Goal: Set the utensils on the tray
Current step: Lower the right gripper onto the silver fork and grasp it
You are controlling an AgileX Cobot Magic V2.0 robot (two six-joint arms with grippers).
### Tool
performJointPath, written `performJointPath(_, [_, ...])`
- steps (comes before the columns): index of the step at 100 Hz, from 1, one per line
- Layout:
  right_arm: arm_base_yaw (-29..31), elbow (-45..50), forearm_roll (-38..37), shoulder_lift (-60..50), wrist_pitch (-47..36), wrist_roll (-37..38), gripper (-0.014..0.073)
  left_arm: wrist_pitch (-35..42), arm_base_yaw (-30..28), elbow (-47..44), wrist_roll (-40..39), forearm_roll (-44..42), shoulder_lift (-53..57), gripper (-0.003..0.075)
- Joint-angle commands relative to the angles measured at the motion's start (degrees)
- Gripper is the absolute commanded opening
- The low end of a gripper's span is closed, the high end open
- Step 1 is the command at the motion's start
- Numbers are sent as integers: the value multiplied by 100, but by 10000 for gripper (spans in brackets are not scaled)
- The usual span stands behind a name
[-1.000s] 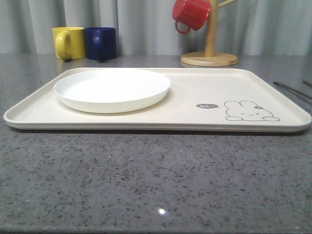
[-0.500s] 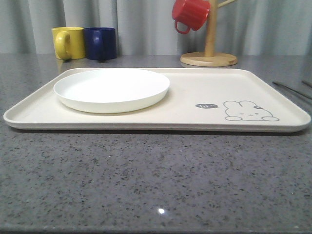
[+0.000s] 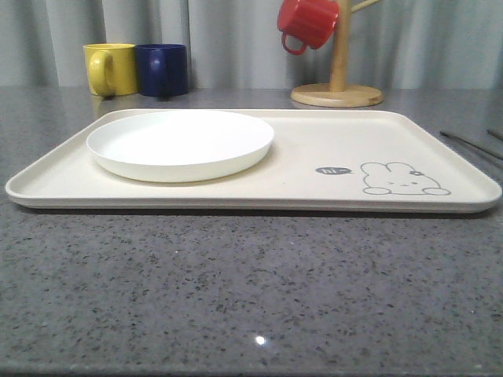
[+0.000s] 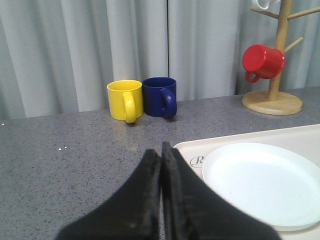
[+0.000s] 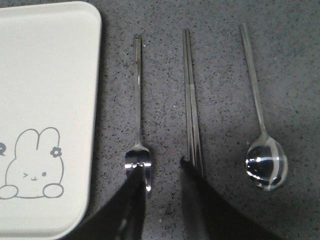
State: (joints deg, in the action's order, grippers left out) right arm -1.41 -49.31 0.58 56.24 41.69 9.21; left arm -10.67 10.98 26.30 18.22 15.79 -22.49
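On the grey counter beside the tray's [image 5: 45, 90] rabbit corner, three utensils lie side by side. The fork [image 5: 138, 100] is nearest the tray, the pair of chopsticks [image 5: 191, 100] is in the middle, and the spoon [image 5: 266, 162] is farthest. My right gripper [image 5: 161, 170] hovers open above them. One finger covers the fork's tines and the other the chopsticks' near ends, with nothing held. The front view has the cream tray [image 3: 314, 145] across the middle and thin utensil handles [image 3: 470, 143] at its right. My left gripper [image 4: 161, 150] is shut and empty, near the tray's lettered corner [image 4: 190, 150].
A round white plate [image 3: 181, 141] sits on the tray's left half. Behind the tray stand a yellow mug [image 3: 110, 68] and a dark blue mug [image 3: 163, 69]. A wooden mug tree [image 3: 338, 86] carrying a red mug [image 3: 308, 22] stands at the back right.
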Motion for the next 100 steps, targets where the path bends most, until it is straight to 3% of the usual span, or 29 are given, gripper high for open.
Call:
performJointPath(1, [10,-221,25,-47,-288,-51,371,477,29,161,-61,47,-28,-17])
performJointPath(7, [10,-221,128,-47,-243,-51,409,477,29,161,-61,47,-28,-17])
performJointPath(28, [-3,-396,321,107,-199,-351,392,477,29,161,-61,47,-28,-17])
performJointPath(58, [-8,-1208,846,1306,4,-1002,392,477,29,161,-61,47,-28,-17])
performJointPath(100, [-277,-1860,568,2809,-3,-1105,392,477,29,161,-61,47,-28,-17])
